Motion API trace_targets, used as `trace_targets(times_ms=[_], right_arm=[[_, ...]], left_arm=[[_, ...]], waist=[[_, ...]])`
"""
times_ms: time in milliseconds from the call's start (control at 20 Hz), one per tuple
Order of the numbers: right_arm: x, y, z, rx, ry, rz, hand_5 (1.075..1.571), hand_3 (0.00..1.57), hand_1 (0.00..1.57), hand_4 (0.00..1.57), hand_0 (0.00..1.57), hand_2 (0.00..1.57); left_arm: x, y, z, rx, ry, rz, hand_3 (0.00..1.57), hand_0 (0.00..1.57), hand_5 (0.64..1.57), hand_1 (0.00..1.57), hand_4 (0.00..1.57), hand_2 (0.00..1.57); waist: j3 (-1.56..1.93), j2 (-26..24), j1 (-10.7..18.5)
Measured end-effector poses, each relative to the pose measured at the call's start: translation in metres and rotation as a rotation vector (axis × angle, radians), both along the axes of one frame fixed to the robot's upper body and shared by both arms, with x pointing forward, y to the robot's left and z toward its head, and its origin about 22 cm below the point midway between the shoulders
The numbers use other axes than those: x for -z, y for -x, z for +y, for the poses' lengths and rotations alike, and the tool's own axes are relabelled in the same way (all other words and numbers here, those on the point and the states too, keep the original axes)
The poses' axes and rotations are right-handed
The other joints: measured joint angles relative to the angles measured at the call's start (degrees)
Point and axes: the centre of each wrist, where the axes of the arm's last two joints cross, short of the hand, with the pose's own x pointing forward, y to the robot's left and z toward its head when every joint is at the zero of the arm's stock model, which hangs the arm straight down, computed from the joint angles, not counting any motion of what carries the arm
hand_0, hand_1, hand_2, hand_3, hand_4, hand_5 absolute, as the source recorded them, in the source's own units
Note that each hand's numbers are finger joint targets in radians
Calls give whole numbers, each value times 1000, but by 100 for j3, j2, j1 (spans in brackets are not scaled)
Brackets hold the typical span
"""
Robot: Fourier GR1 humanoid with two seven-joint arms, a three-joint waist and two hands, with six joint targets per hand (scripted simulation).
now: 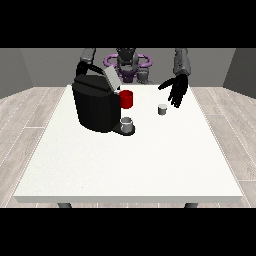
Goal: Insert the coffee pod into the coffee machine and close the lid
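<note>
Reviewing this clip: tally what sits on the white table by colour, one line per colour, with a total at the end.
Black: 1, the coffee machine with its lid raised.
Red: 0, the red holder is part of the machine.
Grey: 2, the cup on the machine's base and the coffee pod standing apart, below the robot hand at the view's right.
Total: 3

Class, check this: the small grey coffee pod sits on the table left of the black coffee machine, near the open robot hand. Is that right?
Not quite. The front view shows the coffee pod on the table to the right of the coffee machine, not left. It does lie near the open robot hand.
</note>
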Motion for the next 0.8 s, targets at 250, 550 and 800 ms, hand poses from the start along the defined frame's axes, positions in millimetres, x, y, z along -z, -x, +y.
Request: trace_targets(times_ms=[250,550,800], right_arm=[[-1,-6,1,8,10,18,1571,0,0,0,0,0],[2,-18,4,4,-17,37,1571,0,0,0,0,0],[5,-24,2,-8,-2,57,1571,0,0,0,0,0]], left_arm=[[9,-12,2,-3,-73,22,0,0,1571,0,0,291],[13,-28,-15,-4,-145,-31,692,940,1571,940,81,950],[18,-35,-28,14,-246,-92,908,1038,1571,1038,462,1105]], waist=[[0,170,-20],[1,315,93],[0,336,101]])
